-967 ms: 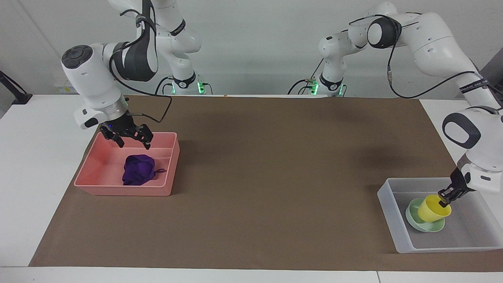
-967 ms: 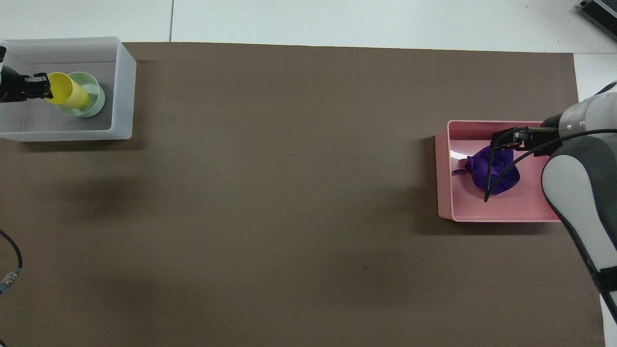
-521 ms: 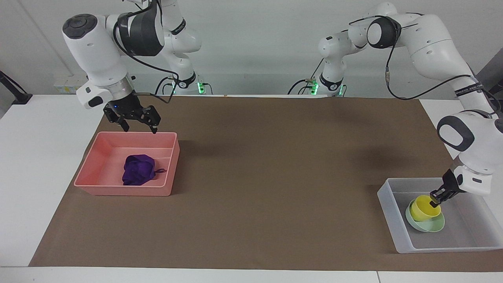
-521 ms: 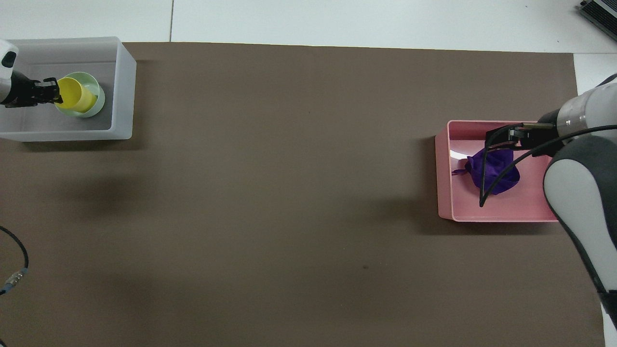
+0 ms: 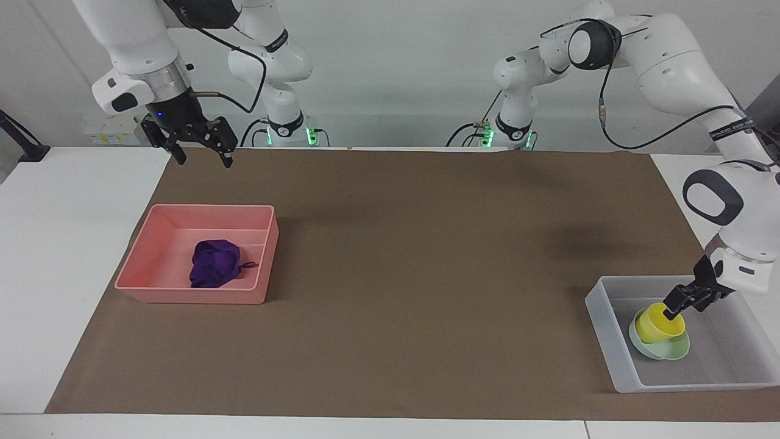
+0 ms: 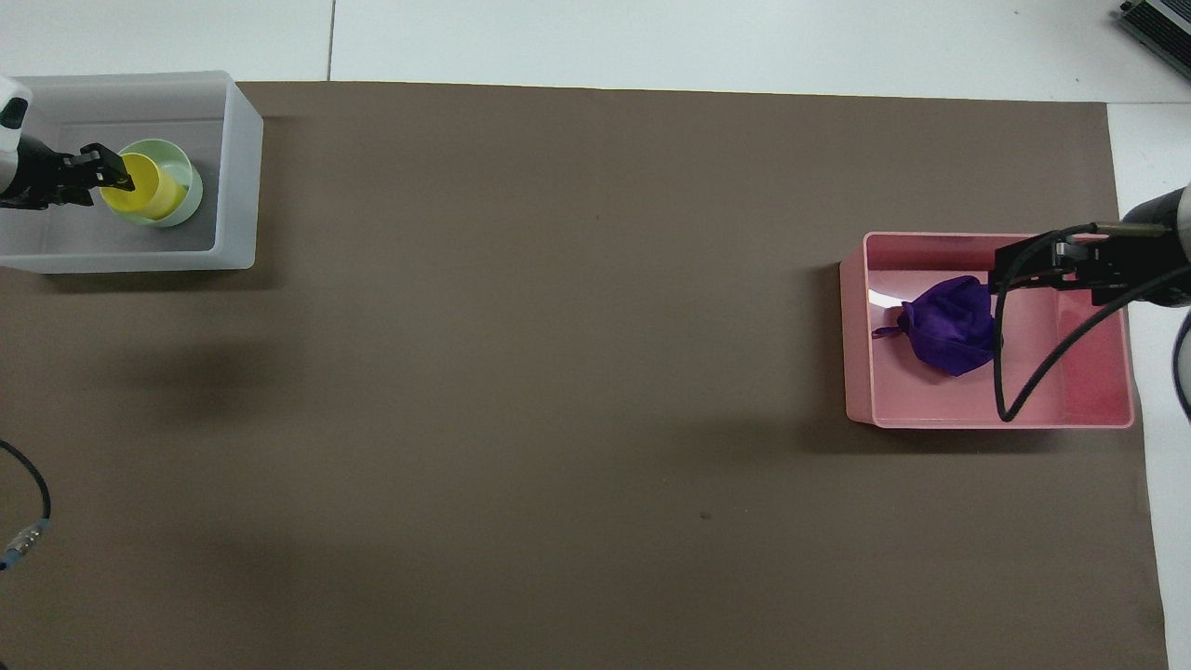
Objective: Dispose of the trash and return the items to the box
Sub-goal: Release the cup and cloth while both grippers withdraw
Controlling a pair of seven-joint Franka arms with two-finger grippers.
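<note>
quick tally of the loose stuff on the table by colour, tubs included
pink: 1, the pink tub
purple: 1, the fabric wad in that tub
whitish-grey: 1, the translucent tub
yellow: 1, the cup standing in the bowl
mint green: 1, the bowl in the translucent tub
total: 5

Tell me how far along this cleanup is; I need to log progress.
Done: the purple fabric wad lies in the pink tub, with the right end effector open in the air above the table near it. The mint-green bowl sits in the translucent box, the yellow cup standing in it. In hand: the left end effector is at the cup's rim. Left: letting go and clearing the box.
</note>
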